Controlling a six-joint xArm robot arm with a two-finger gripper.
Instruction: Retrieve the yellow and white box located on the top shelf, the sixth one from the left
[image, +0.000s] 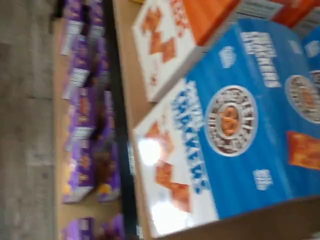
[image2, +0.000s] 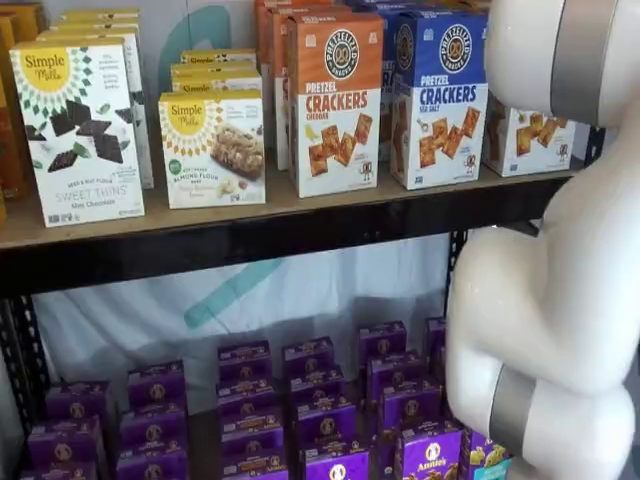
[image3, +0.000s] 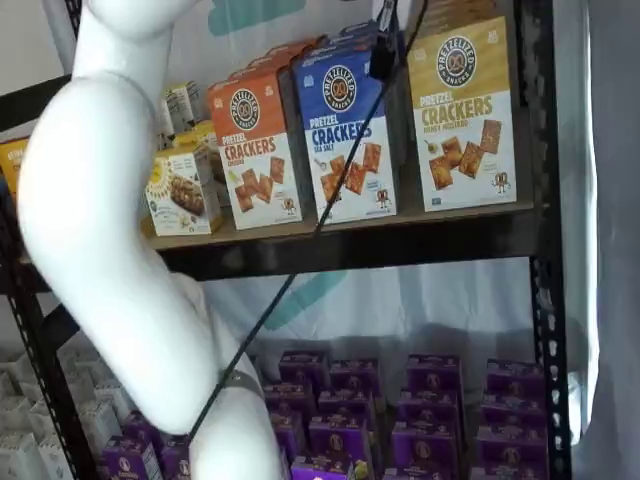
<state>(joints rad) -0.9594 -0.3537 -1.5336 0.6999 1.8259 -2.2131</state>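
The yellow and white box (image3: 465, 115) stands upright at the right end of the top shelf (image3: 400, 245), right of a blue box (image3: 348, 135). In a shelf view only its white lower face (image2: 525, 135) shows, beside the white arm. The gripper (image3: 384, 55) shows only as a dark finger shape hanging from the view's top edge with a cable beside it. It is in front of the gap between the blue box and the yellow and white box. No gap between fingers shows. The wrist view, turned sideways and blurred, shows the blue box (image: 240, 120) and an orange box (image: 170, 40).
An orange box (image2: 335, 100) and white Simple Mills boxes (image2: 80, 125) stand further left on the top shelf (image2: 250, 235). Several purple boxes (image2: 320, 410) fill the lower shelf. The white arm (image2: 560, 280) fills the right side of one shelf view and the left side (image3: 120, 230) of the other.
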